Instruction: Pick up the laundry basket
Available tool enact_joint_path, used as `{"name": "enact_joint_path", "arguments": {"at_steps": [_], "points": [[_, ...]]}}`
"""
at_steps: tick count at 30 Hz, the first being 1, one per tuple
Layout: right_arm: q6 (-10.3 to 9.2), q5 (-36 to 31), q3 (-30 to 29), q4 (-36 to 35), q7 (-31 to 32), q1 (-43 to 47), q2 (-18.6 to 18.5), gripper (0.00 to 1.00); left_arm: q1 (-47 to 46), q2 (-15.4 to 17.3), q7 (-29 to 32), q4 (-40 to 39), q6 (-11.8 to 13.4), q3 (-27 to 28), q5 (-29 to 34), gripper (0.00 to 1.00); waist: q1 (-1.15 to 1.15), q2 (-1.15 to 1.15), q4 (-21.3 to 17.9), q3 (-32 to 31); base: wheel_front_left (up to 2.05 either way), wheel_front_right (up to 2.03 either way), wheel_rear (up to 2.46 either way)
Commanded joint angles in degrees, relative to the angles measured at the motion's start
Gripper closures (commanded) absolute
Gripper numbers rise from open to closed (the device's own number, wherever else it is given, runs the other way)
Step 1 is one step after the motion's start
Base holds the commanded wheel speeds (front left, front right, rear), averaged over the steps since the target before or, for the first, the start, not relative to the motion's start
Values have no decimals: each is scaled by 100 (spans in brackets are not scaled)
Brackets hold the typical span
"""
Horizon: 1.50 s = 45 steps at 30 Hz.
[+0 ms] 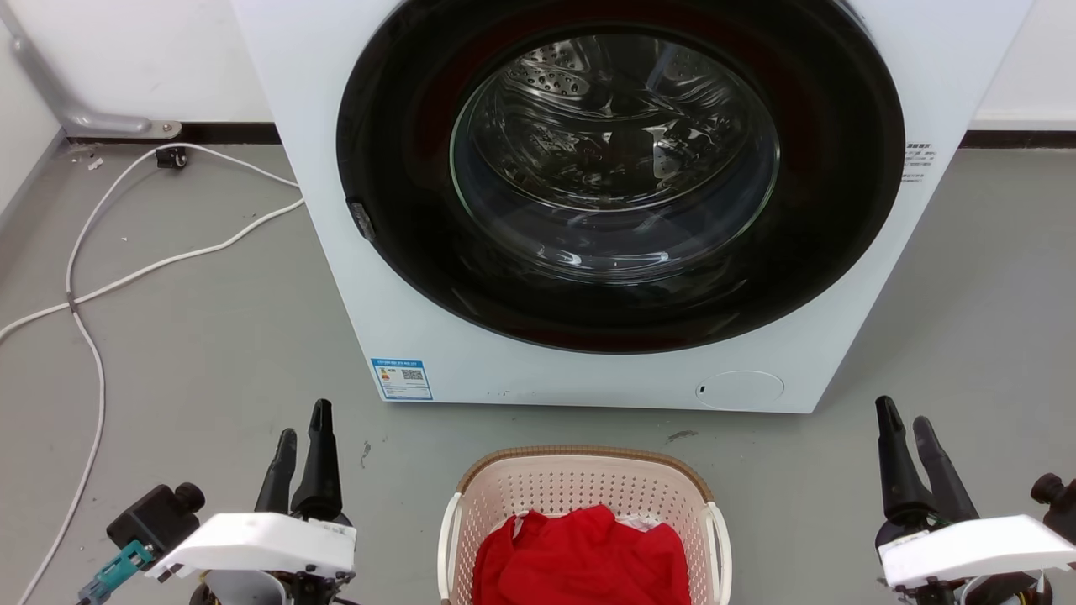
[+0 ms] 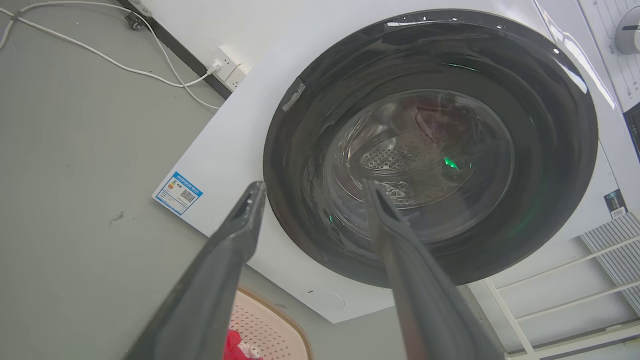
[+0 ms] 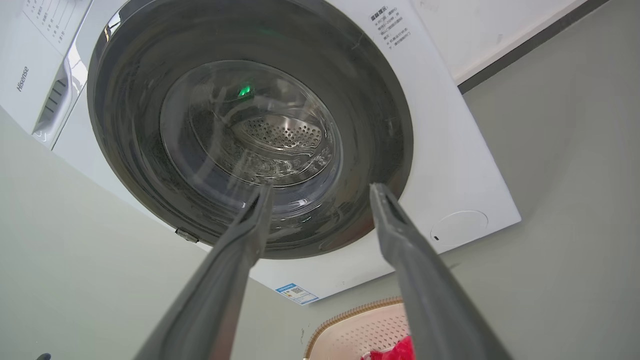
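Pre-grasp: basket (image 1: pixel 580 455) sits between left gripper (image 1: pixel 304 419) and right gripper (image 1: pixel 901 412), untouched. Both have fingers spread, empty. Next, likely: lower each inward onto a side handle (image 1: pixel 449 538).

grey floor (image 1: pixel 193 353), white wall (image 1: pixel 143 59), washer (image 1: pixel 420 277), white cable (image 1: pixel 92 286).

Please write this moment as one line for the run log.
phase: before grasp | left claw: open, empty | right claw: open, empty | cream perforated plastic laundry basket: on grey floor between claws, untouched, red cloth inside

One basket (image 1: pixel 580 486), one washer (image 1: pixel 336 277), two hands (image 1: pixel 304 420) (image 1: pixel 901 412)
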Motion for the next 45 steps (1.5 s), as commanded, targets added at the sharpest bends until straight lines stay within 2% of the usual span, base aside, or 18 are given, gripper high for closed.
{"name": "enact_joint_path", "arguments": {"at_steps": [1, 19, 45], "points": [[2, -208, 9, -117, -63, -28, -14, 0, 20, 13, -55, -105, 29, -23, 175, 0, 0, 0, 1, -2, 0, 0, 0], [2, -1551, 84, -394, -363, 131, -13, 0, 181, 15, -357, -280, 143, -100, 1370, 0, 0, 0, -10, 7, 0, 0, 0], [1, -3024, 175, -610, -723, 369, -11, 0, 394, 17, -718, -419, 264, -234, 2794, 0, 0, 0, -25, 15, 0, 0, 0]]}}
